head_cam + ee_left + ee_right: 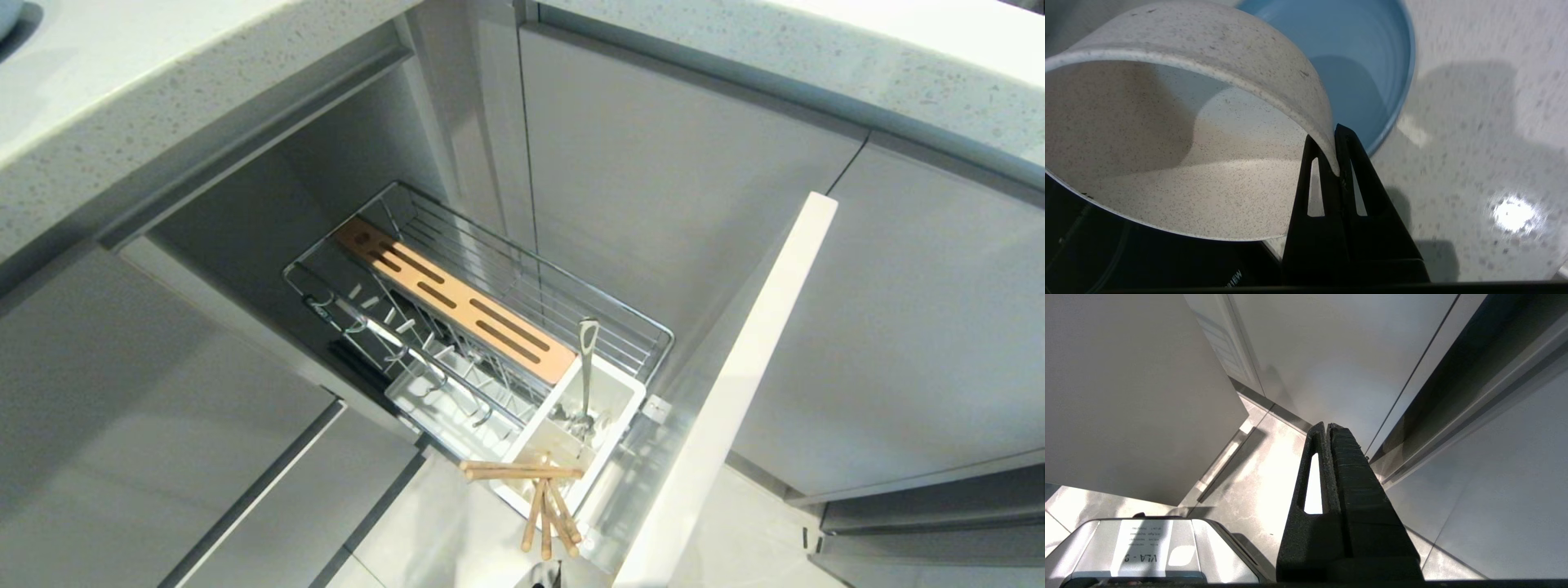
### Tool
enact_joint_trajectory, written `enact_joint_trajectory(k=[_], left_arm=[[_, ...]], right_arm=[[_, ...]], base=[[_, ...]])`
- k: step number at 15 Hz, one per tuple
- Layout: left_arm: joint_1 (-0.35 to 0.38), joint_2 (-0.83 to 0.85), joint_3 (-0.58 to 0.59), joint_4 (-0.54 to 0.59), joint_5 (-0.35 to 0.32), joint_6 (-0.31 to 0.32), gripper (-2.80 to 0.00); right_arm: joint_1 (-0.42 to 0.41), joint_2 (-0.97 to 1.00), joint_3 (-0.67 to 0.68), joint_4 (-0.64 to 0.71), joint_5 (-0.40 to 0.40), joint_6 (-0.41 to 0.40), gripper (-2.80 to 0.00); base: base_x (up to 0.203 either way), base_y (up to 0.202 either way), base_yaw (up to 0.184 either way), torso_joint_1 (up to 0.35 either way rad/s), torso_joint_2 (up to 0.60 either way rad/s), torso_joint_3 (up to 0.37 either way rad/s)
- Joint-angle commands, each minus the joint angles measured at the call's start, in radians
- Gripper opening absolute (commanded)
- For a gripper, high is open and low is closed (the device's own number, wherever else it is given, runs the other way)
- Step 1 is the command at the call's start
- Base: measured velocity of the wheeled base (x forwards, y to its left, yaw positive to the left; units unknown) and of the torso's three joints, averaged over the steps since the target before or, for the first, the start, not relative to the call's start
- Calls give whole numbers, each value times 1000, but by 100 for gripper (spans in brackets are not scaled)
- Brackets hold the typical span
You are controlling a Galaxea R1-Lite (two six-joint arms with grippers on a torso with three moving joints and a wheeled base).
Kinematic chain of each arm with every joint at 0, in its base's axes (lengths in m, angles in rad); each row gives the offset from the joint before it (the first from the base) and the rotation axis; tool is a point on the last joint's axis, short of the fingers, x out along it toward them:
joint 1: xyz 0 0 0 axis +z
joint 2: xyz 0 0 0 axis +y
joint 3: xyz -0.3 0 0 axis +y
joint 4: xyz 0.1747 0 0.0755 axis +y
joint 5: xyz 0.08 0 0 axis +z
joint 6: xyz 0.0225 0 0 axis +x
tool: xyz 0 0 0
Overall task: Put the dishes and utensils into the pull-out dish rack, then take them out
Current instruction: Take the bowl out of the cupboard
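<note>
The pull-out dish rack (490,318) stands drawn out of the cabinet under the bench (122,90), its peg rows bare, with only the silver utensil (586,367) upright in the white caddy (571,433) and the wooden chopsticks (539,498) lying loosely across its front edge. Up over the bench, the left gripper (1334,157) has its fingers pinched tight on the rim of the cream speckled bowl (1180,134), held above the light-blue plate (1355,61). The right gripper (1327,430) hangs with fingers pressed together, empty, beside the cabinet fronts; so the utensils look loaded, while both dishes still need racking and the whole unloading remains.
</note>
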Motion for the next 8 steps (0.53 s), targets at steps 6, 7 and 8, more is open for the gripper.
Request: enact_joint_trajectory(k=[6,7,8], left_arm=[[8,74,-29,64,-2,-3,-280],[8,78,-29,64,-2,-5,-280],[8,78,-29,64,-2,-6,-280]], right_arm=[[0,0,2,-1,1,0,-280],[0,0,0,0,0,0,-280],[0,0,2,-1,-1,0,-280]], base=[[0,0,0,0,0,0],[0,0,0,0,0,0],[0,0,0,0,0,0]])
